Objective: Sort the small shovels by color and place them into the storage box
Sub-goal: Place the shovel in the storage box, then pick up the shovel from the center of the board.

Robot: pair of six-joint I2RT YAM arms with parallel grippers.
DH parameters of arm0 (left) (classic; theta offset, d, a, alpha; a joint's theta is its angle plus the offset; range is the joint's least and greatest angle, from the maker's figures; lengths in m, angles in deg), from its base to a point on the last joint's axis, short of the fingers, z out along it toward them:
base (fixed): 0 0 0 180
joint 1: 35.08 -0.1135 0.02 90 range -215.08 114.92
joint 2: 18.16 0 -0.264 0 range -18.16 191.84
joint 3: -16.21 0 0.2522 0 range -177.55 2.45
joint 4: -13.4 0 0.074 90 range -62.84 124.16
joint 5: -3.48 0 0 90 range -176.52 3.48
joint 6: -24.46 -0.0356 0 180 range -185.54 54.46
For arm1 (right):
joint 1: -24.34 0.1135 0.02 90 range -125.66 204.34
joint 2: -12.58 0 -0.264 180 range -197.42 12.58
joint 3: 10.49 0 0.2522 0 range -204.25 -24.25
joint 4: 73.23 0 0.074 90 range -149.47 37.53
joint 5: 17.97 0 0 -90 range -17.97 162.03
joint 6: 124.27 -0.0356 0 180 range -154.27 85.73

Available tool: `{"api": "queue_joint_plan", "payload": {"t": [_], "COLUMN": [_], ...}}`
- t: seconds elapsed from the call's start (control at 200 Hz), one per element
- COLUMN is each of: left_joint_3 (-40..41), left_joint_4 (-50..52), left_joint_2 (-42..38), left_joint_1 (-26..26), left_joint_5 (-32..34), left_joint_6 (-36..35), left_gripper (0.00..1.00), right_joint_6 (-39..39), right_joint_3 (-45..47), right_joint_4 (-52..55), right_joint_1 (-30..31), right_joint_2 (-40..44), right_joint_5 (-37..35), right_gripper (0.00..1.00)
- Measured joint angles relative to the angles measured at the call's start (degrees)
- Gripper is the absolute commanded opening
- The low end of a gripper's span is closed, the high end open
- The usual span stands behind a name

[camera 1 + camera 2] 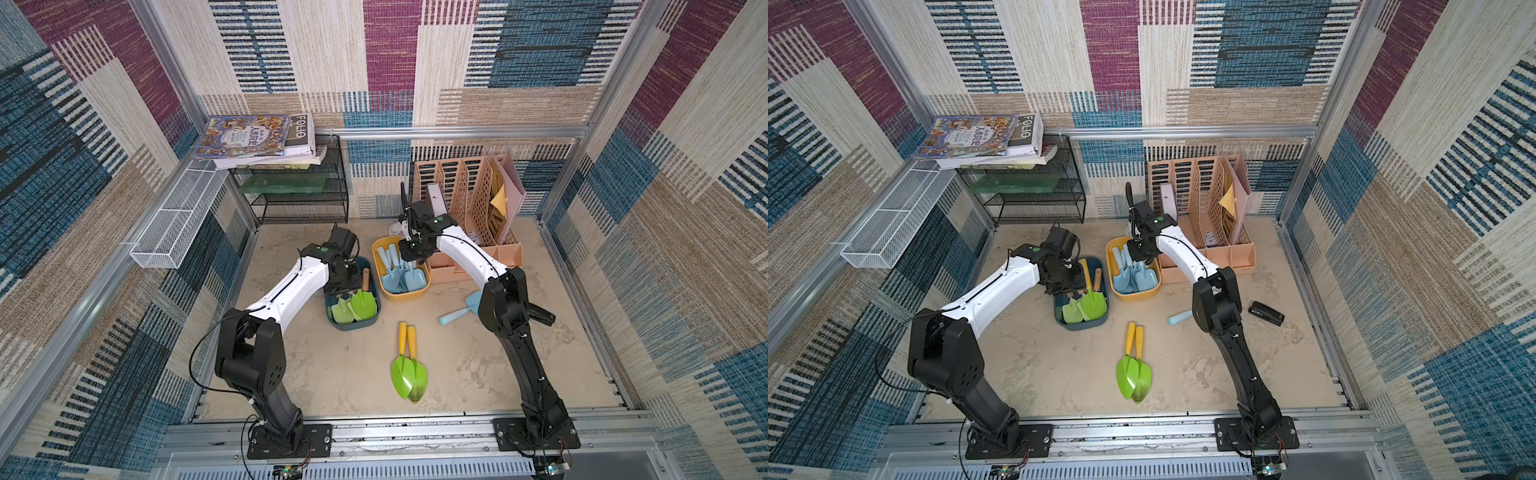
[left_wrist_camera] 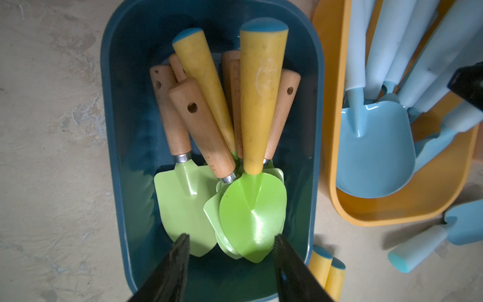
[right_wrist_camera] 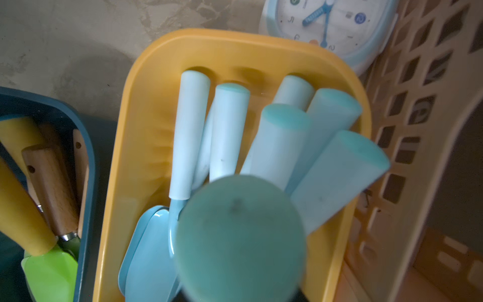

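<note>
Top views, both: left gripper [image 1: 343,286] low over dark teal oval plastic tub [image 1: 353,328] of green-bladed small shovels [image 1: 360,306], right gripper [image 1: 410,251] over yellow oval plastic tub [image 1: 405,297] of pale blue plastic shovels [image 1: 400,278], with two yellow-handled green shovels [image 1: 405,365] side by side and one pale blue shovel [image 1: 455,316] loose on the sandy tabletop [image 1: 332,374]. Left wrist view: black fingers [image 2: 180,256] spread apart, empty, above the green blades in the teal tub. Right wrist view: blurred round blue-green handle end [image 3: 240,235] filling the near field, possibly in the claw, fingers hidden, no telling whether clamped or loose.
</note>
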Motion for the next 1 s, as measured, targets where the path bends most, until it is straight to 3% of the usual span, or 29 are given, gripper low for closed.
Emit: {"api": "queue_joint_plan", "payload": {"t": [0.12,0.376,0.716,0.997], "left_joint_3": [0.22,1.29,-1.88,-0.02], "left_joint_4": [0.37,0.90,1.20,3.08], "left_joint_2": [-0.59,-3.30,4.11,9.38], "left_joint_1": [0.00,2.89,18.62,22.62], "left_joint_5": [-0.04,-2.29,-8.68,-12.28], "left_joint_6": [-0.66,-2.91,-10.86,-13.90], "left_gripper": [0.64,0.64,0.60,0.57], "right_joint_6": [-0.52,-2.01,-8.90,-12.28], "right_joint_3": [0.00,2.73,30.38,45.97], "right_joint_4": [0.04,-2.69,-10.25,-12.94], "right_joint_1": [-0.02,-0.17,-5.01,-6.08], "right_joint_2": [0.35,10.97,29.27,38.12], "right_joint_5": [-1.79,-7.69,-12.26,-10.67], "right_gripper": [0.57,0.57,0.56,0.56]}}
